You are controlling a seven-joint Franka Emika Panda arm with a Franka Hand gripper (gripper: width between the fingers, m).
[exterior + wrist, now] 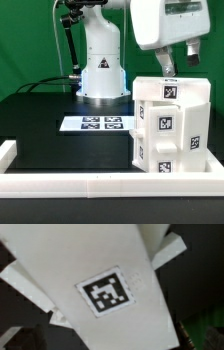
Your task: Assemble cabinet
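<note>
I see the cabinet (pixel 172 125) standing at the rail (pixel 100 184), well to the side of the marker board (pixel 96 124) on the exterior view's right. My gripper (pixel 178 66) hangs just above the cabinet top, fingers spread wide and holding nothing. In the wrist view a white panel (pixel 100 286) with one tag (pixel 108 291) fills the picture. I judge I should center the fingers over one panel edge, come down straight, and squeeze only when both fingers are beside the panel.
</note>
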